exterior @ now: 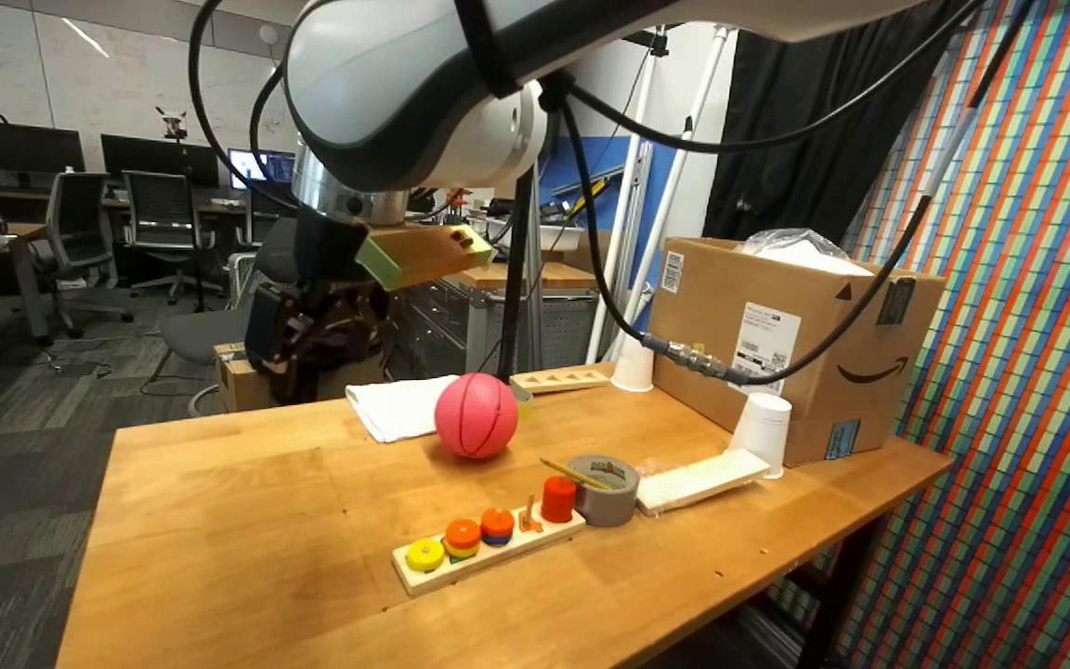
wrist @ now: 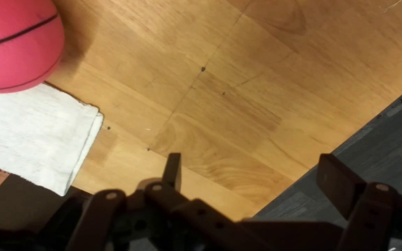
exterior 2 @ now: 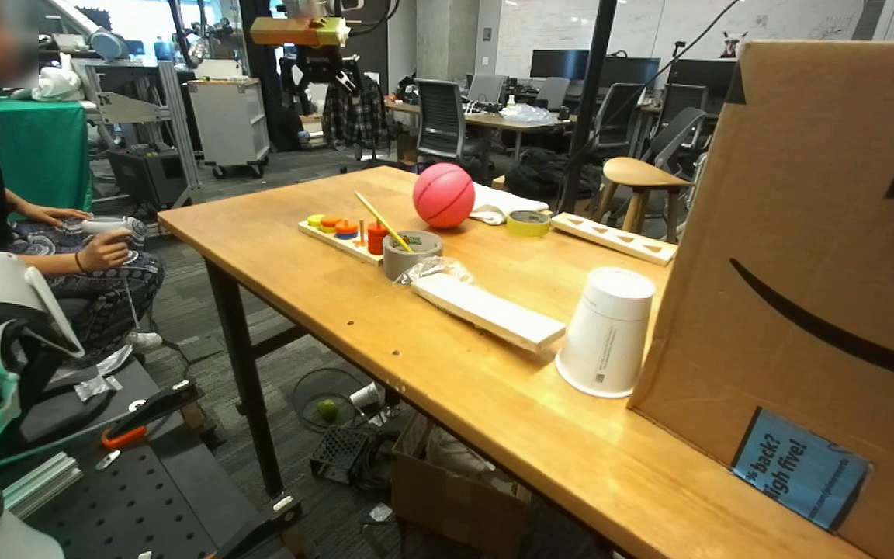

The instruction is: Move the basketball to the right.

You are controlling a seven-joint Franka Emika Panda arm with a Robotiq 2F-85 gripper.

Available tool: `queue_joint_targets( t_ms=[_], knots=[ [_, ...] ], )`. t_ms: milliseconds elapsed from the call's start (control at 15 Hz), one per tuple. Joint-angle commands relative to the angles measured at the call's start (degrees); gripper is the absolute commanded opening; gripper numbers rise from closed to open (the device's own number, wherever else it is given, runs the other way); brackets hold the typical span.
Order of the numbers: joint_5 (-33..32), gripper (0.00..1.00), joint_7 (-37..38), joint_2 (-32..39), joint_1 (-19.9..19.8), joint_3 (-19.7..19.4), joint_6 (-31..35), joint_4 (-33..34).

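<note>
The basketball is a pink ball with dark seams (exterior: 476,415). It rests on the wooden table (exterior: 247,502) in front of a white cloth; it also shows in an exterior view (exterior 2: 444,196) and at the upper left of the wrist view (wrist: 16,45). My gripper (wrist: 251,170) is open and empty, its two fingers wide apart. It hangs above the table's corner area, well apart from the ball, in both exterior views (exterior: 303,372) (exterior 2: 329,87). Only table and floor show between its fingers.
The white cloth (wrist: 37,136) lies beside the ball. Near it are a wooden peg toy (exterior: 489,553), a grey tape roll (exterior: 603,492) with a pencil, a yellow tape roll (exterior 2: 528,223), wooden boards (exterior: 702,480), paper cups (exterior: 762,432) and a large cardboard box (exterior: 795,334).
</note>
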Motion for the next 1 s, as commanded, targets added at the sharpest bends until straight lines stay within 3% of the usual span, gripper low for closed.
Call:
queue_joint_targets(
  t_ms=[0, 600, 933],
  knots=[
    [-1.68, 1.0, 1.73, 3.91, 0.5, -1.81, -2.34, 5.23],
    [-0.42, 1.0, 2.32, 12.27, -0.25, -4.94, -9.74, 10.48],
    [0.5, 1.0, 3.1, 13.26, -1.92, -6.53, -10.83, 10.21]
  ],
)
